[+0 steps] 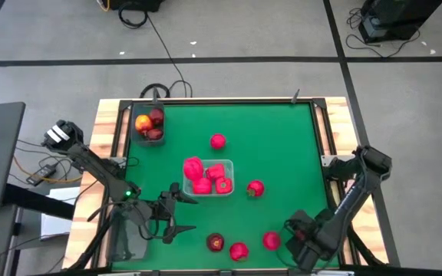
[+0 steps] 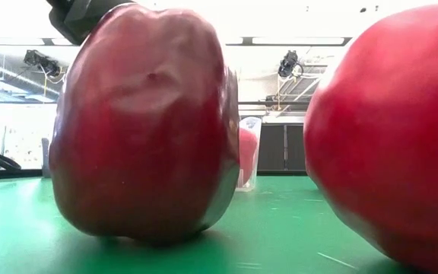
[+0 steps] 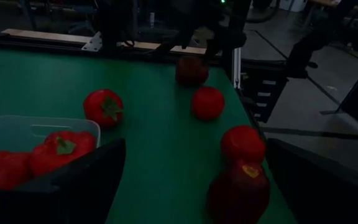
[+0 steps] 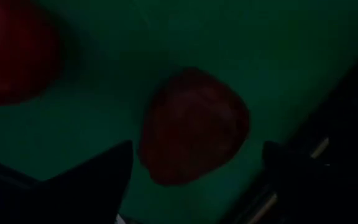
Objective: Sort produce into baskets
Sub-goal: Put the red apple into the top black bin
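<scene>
Green table (image 1: 282,130): dark maroon apple (image 2: 147,125) stands upright, long axis vertical.

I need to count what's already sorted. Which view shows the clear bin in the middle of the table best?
The high view: the clear bin shows whole from above, holding several bright red pieces. The left wrist view catches only one corner with two red pieces. The low view shows a sliver of it behind the dark apple. The right wrist view misses it.

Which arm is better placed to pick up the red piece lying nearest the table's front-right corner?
Right. The right gripper hovers open beside that round red piece, which fills its wrist view between the jaws. The left gripper sits open farther off, by the clear basket.
</scene>
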Motion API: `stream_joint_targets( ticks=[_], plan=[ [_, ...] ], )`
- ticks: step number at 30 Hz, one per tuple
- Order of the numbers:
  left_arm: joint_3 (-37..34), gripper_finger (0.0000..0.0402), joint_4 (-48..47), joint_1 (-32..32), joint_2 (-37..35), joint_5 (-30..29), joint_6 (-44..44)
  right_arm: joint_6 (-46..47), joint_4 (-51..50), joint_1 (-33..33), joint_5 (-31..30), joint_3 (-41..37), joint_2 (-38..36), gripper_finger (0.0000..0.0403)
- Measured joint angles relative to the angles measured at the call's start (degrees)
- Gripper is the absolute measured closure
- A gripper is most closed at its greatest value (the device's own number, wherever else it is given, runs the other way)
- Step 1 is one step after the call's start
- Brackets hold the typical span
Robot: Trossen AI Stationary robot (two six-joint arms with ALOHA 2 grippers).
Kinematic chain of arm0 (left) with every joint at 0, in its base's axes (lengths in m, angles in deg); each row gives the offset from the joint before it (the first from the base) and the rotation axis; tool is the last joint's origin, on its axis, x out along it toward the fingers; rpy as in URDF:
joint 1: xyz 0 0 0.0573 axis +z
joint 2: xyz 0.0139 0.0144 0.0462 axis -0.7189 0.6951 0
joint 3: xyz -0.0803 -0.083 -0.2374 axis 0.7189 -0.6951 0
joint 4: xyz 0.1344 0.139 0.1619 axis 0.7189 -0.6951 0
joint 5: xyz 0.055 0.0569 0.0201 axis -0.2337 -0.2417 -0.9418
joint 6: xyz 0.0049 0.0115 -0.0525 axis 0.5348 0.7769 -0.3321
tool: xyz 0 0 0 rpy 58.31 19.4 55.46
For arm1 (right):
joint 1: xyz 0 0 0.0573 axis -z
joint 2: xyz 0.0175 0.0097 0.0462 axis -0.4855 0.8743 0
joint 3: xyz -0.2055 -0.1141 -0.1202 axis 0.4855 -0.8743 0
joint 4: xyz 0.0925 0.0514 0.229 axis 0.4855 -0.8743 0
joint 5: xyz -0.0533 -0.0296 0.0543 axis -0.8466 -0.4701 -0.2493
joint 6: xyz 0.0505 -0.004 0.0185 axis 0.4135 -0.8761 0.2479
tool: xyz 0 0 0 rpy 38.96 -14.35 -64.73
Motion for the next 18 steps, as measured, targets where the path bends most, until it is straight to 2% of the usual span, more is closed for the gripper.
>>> stream_joint_targets(
  ticks=[4, 8, 12, 18],
  plan=[
    [0.01, 0.0009, -0.12, -0.02, 0.0, 0.02, 0.0, 4.63, 4.91, -2.12, -2.2, -3.14, 0.11, 0.0008],
    [0.0, 0.0009, -0.22, -0.02, 0.0, 0.02, 0.0, 6.81, 8.62, -2.72, -5.22, -6.3, 0.11, 0.0007],
    [0.01, 0.0009, -0.33, -0.02, 0.0, -0.47, -0.32, 7.82, 9.95, -2.58, -5.95, -8.78, 0.15, 0.0025],
    [0.01, 0.0009, -0.45, 0.0, 0.0, -1.74, -0.37, 7.78, 10.43, -2.44, -6.29, -9.56, -0.02, 0.0074]
  ],
)
